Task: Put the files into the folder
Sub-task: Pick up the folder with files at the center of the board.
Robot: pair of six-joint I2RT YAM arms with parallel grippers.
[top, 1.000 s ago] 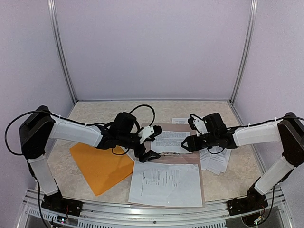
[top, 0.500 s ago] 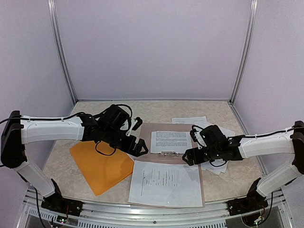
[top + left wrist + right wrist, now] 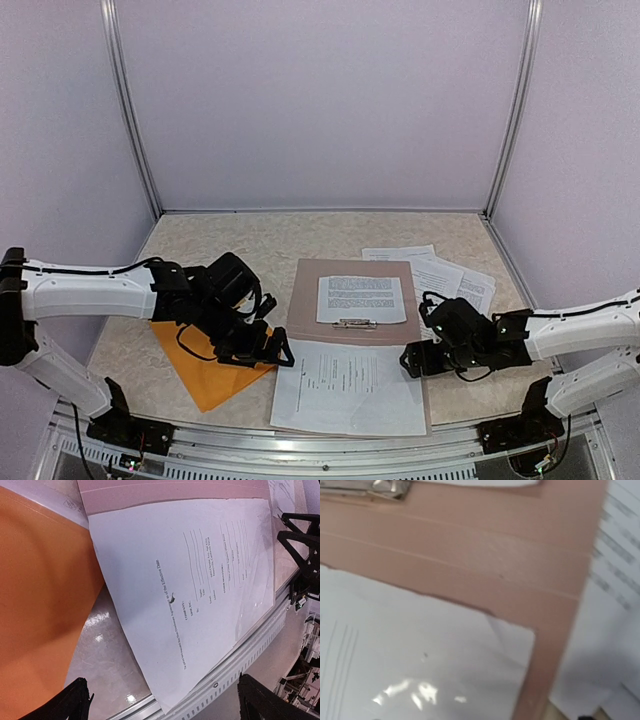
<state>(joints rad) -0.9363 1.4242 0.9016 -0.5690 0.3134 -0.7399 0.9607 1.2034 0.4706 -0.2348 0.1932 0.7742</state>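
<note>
1. Top cam: we're seeing the left gripper [image 3: 271, 352] hanging with its jaws spread wide and nothing in them, right at the near right corner of the orange folder [image 3: 200, 375]. The folder is lying flat on the table [image 3: 250, 235], front left. The paper is sitting in three spots: a front sheet [image 3: 348, 385] lying over the near half of the clipboard [image 3: 303, 300], a clipped sheet [image 3: 361, 298] on its far half, and side sheets [image 3: 450, 275] poking out on its right. The right gripper [image 3: 412, 360] is hovering low at the front sheet's far right corner.
2. Left wrist cam: we're getting its fingertips [image 3: 75, 700] in the bottom corners, far apart and gripping nothing. The folder [image 3: 40, 605] is filling the left and meeting the front sheet [image 3: 190, 590]. The right gripper [image 3: 281, 524] is showing at the right edge, fingers apart and empty.
3. Right wrist cam: it's looking blurry. The clipboard [image 3: 520, 565] is running across, with its metal clip [image 3: 385, 485] top left, the front sheet [image 3: 420, 655] on it and the side sheets [image 3: 615, 580] alongside.
</note>
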